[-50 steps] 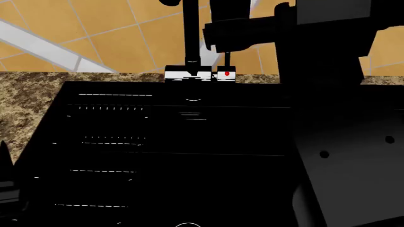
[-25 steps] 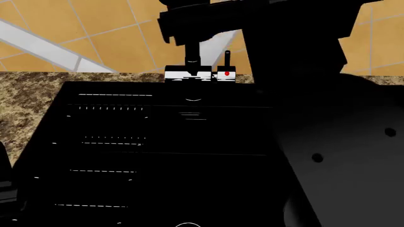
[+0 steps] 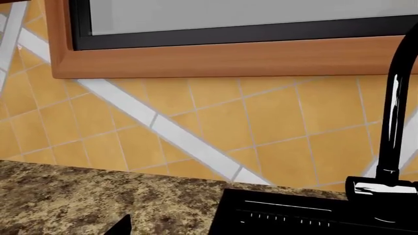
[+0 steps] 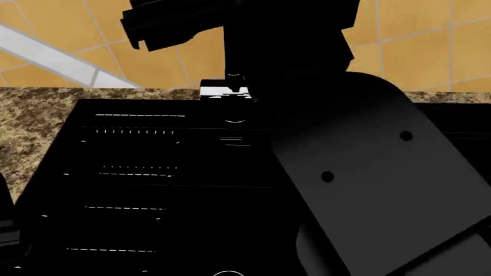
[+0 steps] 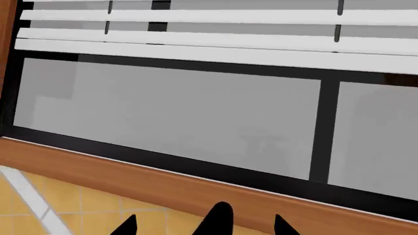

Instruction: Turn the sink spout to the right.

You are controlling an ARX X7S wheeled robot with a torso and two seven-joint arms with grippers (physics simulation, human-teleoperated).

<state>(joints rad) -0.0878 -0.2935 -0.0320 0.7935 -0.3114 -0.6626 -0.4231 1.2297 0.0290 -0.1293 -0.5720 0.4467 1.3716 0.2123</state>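
right at the back rim of the sink [image 4: 153, 190] stands the sink spout [image 3: 394, 122], a thin black tube rising from its shiny chrome base [image 4: 225, 91] and curving over near the top in my left wrist view. in the head view only a short stub of the tube shows above the chrome, because my right arm [image 4: 368, 172] crosses in front of it and covers the rest. the sink itself is a glossy black basin with faint white ridge lines, and part of a round drain ring [image 4: 227, 272] shows at the near edge of the head view.

my right gripper [image 4: 165, 26] reaches up high at the spout's level, its dark body jutting out to the left of the tube in the head view. i cannot tell whether it touches the spout, but its jaws are apart; in the right wrist view two dark fingertips [image 5: 220, 218] poke up on either side of the spout's rounded black end, before a window [image 5: 196, 112] with white blinds [image 5: 216, 36] and a wooden frame [image 5: 130, 183].

my left gripper [image 3: 121, 227] shows only as a dark tip low over the speckled granite counter [image 3: 98, 200], well apart from the spout, and its state i cannot tell either. behind the counter runs a wall of orange tiles [image 3: 274, 127] crossed by a white diagonal band [image 3: 163, 132].
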